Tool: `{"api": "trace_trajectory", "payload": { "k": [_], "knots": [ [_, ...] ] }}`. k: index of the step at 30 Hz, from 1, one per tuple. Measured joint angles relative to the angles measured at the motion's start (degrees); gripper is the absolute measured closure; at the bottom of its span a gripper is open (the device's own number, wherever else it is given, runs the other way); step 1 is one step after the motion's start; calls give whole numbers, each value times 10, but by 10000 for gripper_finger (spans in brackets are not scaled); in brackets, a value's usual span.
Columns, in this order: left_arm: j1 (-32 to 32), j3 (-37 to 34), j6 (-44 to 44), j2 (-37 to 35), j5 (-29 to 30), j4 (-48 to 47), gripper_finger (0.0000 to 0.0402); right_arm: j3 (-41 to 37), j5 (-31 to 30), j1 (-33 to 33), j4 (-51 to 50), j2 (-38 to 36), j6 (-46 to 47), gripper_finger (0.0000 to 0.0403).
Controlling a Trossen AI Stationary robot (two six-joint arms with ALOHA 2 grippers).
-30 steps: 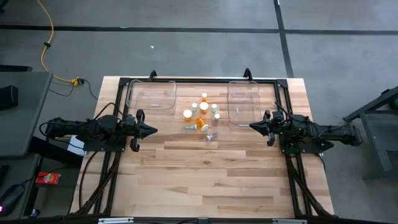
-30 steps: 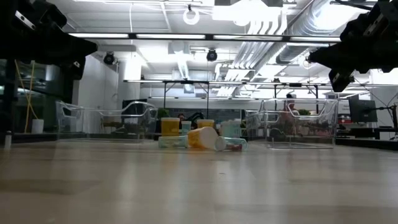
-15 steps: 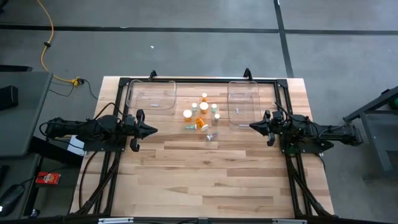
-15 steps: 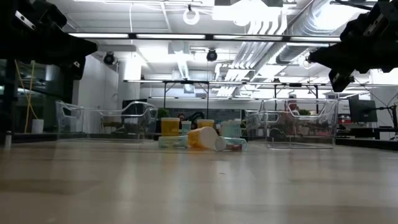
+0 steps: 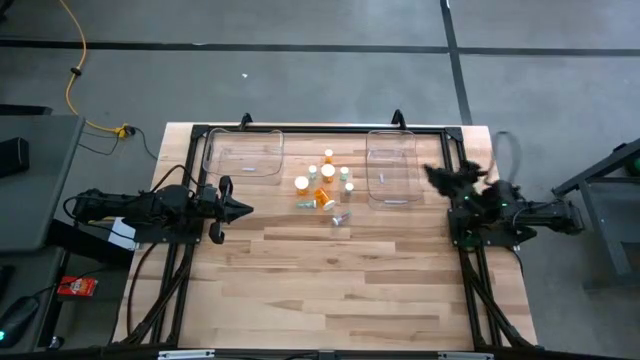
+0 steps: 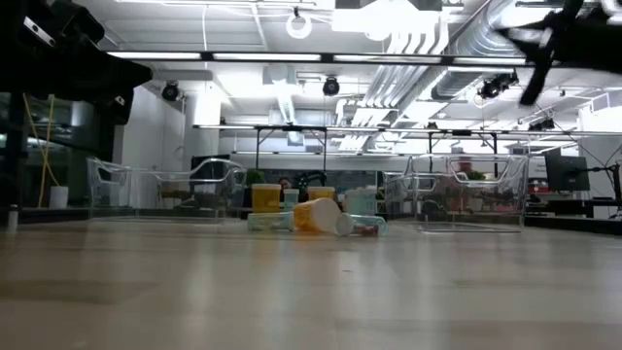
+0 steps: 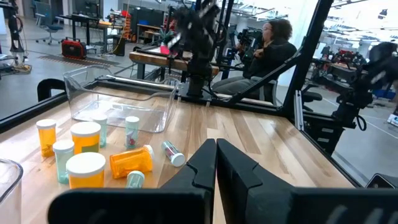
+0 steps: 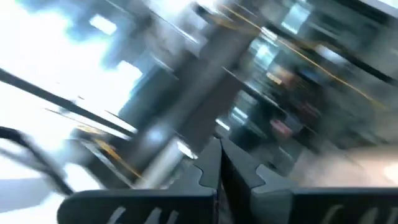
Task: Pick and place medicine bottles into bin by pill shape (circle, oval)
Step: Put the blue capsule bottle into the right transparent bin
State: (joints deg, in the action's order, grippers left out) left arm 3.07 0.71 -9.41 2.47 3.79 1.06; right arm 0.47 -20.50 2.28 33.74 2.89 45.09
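Note:
Several small medicine bottles (image 5: 324,186) with white caps stand or lie in a cluster at the table's far middle. An orange one (image 7: 132,160) and a clear one (image 7: 172,152) lie on their sides. The cluster also shows in the low view (image 6: 316,214). My left gripper (image 5: 243,209) is shut and empty, held level left of the cluster; it shows in its own wrist view (image 7: 216,149). My right gripper (image 5: 432,173) is shut and empty, raised beside the right bin and blurred; its fingers meet in its own wrist view (image 8: 219,158).
A clear bin (image 5: 243,153) stands at the far left and another clear bin (image 5: 392,168) at the far right, either side of the bottles. A black frame (image 5: 320,128) runs round the table's far part. A person sits beyond the table's right side (image 7: 273,43).
My right gripper has swung up and toward the table's far right, away from the bottles, and has tipped upward; it is blurred with motion. The bottles have kept their places.

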Motion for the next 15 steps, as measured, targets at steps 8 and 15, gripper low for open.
{"api": "trace_trajectory", "payload": {
  "k": [8,15],
  "knots": [
    [0,0,0,0,0,0,398,115,74,-1,41,139,-152,402],
    [0,0,-165,0,11,10,398,241,84,-1,-109,267,-195,402]
  ]
}}
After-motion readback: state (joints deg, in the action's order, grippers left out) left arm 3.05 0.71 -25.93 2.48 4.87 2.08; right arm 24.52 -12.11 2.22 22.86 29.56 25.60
